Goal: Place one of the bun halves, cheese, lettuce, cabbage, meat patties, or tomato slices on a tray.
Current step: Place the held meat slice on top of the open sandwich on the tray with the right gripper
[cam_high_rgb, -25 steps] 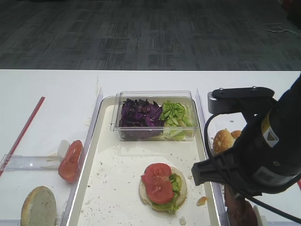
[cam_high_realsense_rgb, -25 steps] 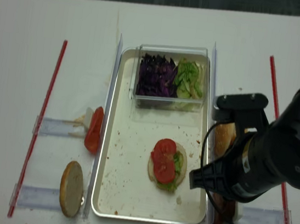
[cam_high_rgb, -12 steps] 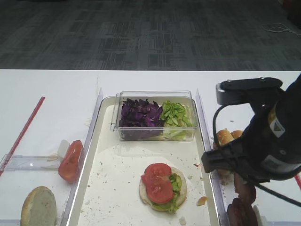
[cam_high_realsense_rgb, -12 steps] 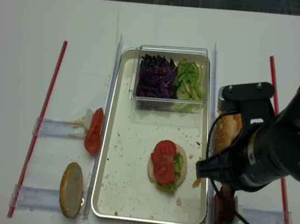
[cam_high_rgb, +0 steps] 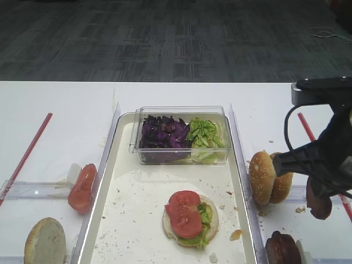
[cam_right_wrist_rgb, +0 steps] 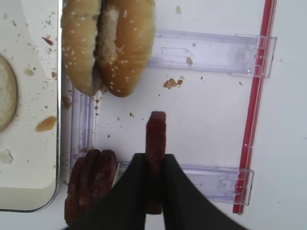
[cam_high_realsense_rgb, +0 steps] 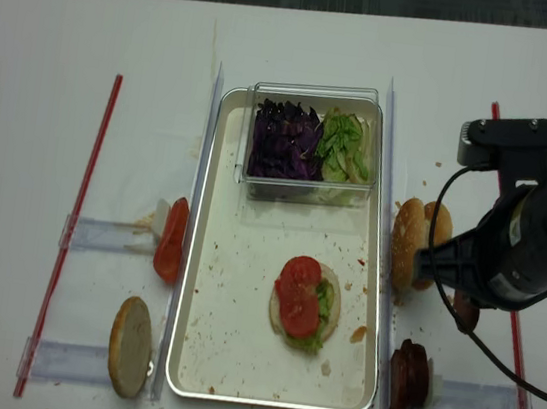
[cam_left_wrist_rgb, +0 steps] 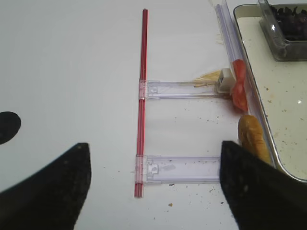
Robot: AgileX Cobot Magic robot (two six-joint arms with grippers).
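My right gripper [cam_right_wrist_rgb: 155,160] is shut on a meat patty [cam_right_wrist_rgb: 156,136], held edge-on above the table right of the tray [cam_high_rgb: 143,203]. From above, the patty [cam_high_realsense_rgb: 464,312] hangs under the arm. More meat patties [cam_right_wrist_rgb: 91,184] lean in a clear rack by the tray's right rim. Two bun halves [cam_right_wrist_rgb: 108,43] stand beyond them. On the tray lies a bun half topped with lettuce and tomato slices [cam_high_rgb: 185,213]. My left gripper [cam_left_wrist_rgb: 153,191] is open over bare table left of the tray. No cheese is in view.
A clear box on the tray's far end holds cabbage [cam_high_rgb: 162,133] and lettuce [cam_high_rgb: 204,135]. Left of the tray, a tomato slice [cam_high_rgb: 82,188] and a bun half [cam_high_rgb: 45,241] lean in clear racks. Red strips [cam_high_realsense_rgb: 81,210] edge both sides.
The right arm has moved right and back from the tray's near right corner, carrying a patty off the stack. The bun halves it covered now show.
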